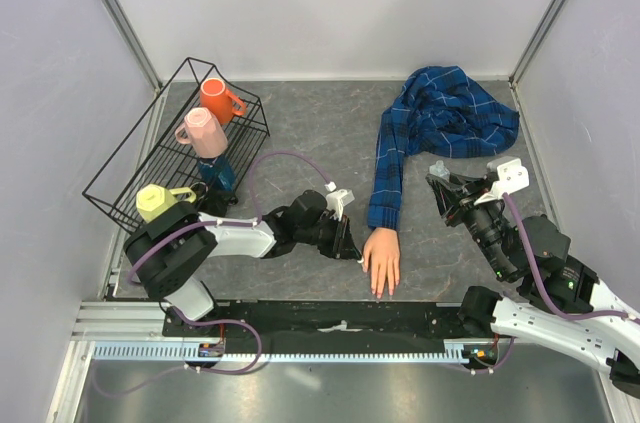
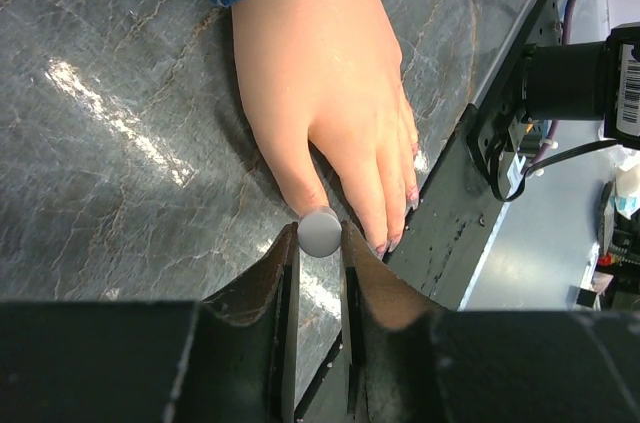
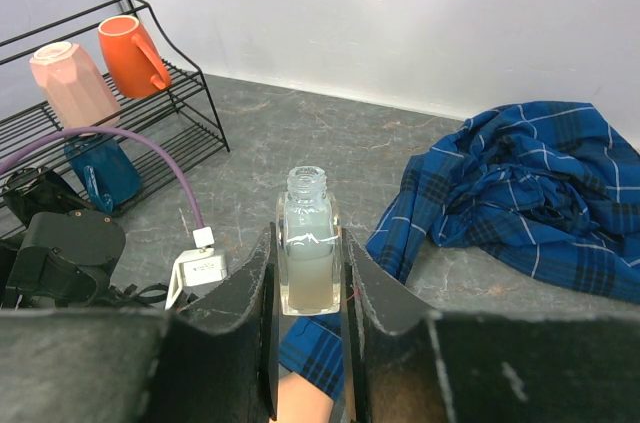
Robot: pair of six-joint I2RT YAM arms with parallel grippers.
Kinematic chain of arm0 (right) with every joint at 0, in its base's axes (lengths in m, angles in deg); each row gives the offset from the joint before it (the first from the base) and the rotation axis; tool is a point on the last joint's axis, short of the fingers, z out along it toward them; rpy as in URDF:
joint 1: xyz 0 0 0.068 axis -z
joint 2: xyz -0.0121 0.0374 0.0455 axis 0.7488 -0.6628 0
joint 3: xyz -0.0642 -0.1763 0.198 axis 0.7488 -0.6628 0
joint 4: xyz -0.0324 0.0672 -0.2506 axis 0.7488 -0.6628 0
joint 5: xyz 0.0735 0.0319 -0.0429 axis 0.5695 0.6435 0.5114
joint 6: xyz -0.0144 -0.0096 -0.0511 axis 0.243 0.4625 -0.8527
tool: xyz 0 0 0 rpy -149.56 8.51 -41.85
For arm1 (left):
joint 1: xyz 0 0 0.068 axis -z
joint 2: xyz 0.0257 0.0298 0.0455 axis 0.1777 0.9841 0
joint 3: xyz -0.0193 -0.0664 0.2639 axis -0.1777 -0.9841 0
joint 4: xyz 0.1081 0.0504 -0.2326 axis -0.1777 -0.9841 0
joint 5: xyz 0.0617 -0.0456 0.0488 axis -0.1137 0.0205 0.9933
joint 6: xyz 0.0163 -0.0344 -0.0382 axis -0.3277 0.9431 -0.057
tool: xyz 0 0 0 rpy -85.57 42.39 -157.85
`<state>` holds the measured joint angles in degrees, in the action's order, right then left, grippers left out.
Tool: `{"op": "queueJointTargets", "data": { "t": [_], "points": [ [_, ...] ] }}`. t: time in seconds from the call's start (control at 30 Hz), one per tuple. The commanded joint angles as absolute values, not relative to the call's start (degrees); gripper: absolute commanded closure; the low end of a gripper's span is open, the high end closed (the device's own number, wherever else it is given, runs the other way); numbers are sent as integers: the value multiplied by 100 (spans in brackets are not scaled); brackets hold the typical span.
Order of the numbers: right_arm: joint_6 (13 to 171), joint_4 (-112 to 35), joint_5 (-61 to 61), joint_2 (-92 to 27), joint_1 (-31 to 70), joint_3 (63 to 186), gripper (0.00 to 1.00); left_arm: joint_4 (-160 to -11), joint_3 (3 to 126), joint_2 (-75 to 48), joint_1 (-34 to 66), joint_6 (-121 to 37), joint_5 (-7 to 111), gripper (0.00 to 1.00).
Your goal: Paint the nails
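Pinching brush cap [image 2: 320,229] in left gripper [image 2: 318,241] near nails [image 2: 384,243]; clamping open bottle [image 3: 306,268] in right gripper [image 3: 308,239]. Risk: smearing skin through misaim.

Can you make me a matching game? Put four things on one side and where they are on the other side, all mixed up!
Things:
1. orange mug
2. open bottle
3. round cap
4. mannequin hand

Places:
A. lying flat on the table, fingers pointing toward the arms
B. between the fingers of the right gripper
C. on the black wire rack
D. between the fingers of the left gripper

Right pairs: 1-C, 2-B, 3-D, 4-A.
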<state>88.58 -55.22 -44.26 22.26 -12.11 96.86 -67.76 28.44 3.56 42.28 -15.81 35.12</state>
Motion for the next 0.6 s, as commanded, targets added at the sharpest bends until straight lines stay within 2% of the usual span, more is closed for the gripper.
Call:
{"op": "queueJointTargets", "data": {
  "t": [0.0,0.57],
  "points": [
    [8827,-5394,-4389,2241,-1215,9710,100,-6525,2923,375,4250,-1718,3680,98],
    [8836,-5394,-4354,2215,-1215,9710,100,-6455,2906,331,4259,-1850,3618,98]
  ]
}}
